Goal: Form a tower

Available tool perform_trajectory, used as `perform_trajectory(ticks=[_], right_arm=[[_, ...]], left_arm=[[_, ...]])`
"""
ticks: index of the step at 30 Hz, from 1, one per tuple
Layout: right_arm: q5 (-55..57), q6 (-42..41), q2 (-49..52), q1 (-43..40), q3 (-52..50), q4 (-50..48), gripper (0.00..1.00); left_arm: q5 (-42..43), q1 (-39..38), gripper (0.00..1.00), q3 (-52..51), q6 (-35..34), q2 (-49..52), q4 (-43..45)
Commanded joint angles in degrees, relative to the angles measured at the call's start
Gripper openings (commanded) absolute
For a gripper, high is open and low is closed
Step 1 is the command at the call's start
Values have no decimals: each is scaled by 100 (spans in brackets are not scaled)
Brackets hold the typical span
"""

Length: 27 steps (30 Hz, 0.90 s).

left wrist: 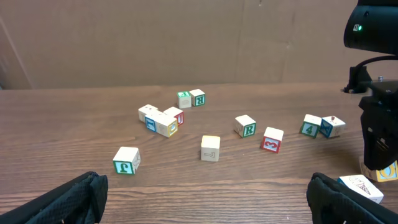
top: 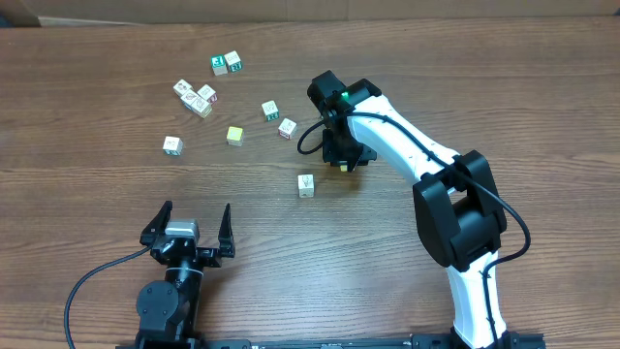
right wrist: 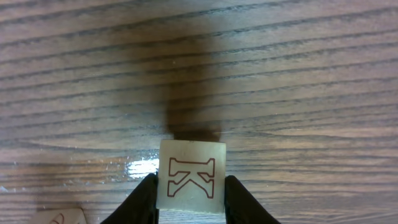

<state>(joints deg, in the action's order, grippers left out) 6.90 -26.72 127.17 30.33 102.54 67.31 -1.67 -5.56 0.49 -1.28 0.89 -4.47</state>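
My right gripper (top: 344, 163) points down right of the table's middle, shut on a pale wooden cube with a red outlined K (right wrist: 191, 177) on top. Both black fingers (right wrist: 144, 200) press its sides. From the left wrist view that cube (left wrist: 384, 171) sits low at the table; whether it rests on the wood I cannot tell. No tower shows in any view; the cubes lie singly or side by side. Another pale cube (top: 306, 184) lies just left of the gripper. My left gripper (top: 189, 225) hangs open near the front edge, holding nothing.
Loose cubes are scattered at the back left: a cluster (top: 197, 98), a pair (top: 226, 64), single ones (top: 270, 110), (top: 288, 127), (top: 172, 144), and a plain yellow-green cube (top: 234, 135). A brown wall (left wrist: 186, 37) bounds the far side.
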Motion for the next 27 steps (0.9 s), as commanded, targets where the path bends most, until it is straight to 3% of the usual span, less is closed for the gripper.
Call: perform_trajectory(ticks=[1, 8, 27], right_arm=[[81, 11, 48, -20, -66, 26, 34], [81, 9, 48, -20, -66, 4, 50], [81, 11, 48, -20, -216, -219, 35]], left_arm=[[68, 39, 99, -22, 90, -63, 13], [68, 39, 100, -20, 90, -63, 13], [66, 39, 99, -20, 90, -63, 13]])
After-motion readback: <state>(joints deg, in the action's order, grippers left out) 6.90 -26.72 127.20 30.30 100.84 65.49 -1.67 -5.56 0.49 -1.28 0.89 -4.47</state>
